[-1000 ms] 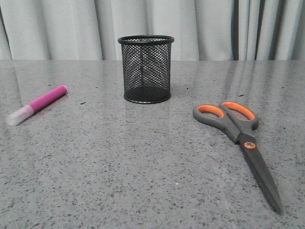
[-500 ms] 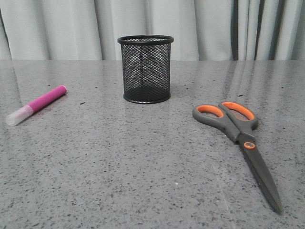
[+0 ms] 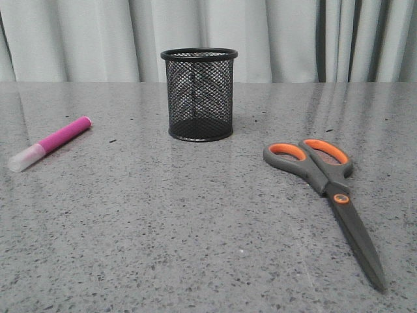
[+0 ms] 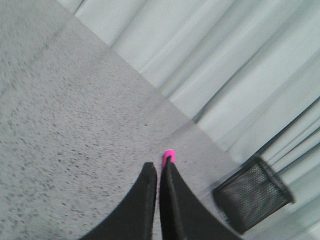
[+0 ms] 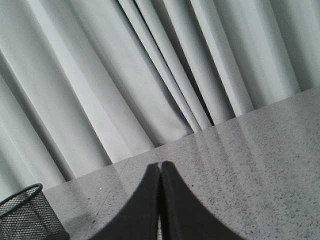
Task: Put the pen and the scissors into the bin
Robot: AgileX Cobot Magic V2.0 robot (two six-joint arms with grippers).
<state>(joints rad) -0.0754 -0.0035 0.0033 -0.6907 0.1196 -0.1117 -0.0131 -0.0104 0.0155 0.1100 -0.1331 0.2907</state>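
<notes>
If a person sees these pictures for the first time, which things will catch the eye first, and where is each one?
Probably the large scissors with orange-lined handles, lying flat on the grey table at front right, blades pointing toward the camera. Next, the magenta pen lying on the far left, and the black wire-mesh bin standing upright at the back centre, before the pale curtain. In the wrist views, both the left gripper and right gripper are closed and hold nothing.

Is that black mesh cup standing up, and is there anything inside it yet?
The cup is upright and empty: through the mesh only its bare base shows. Pen and scissors lie on the table.
</notes>
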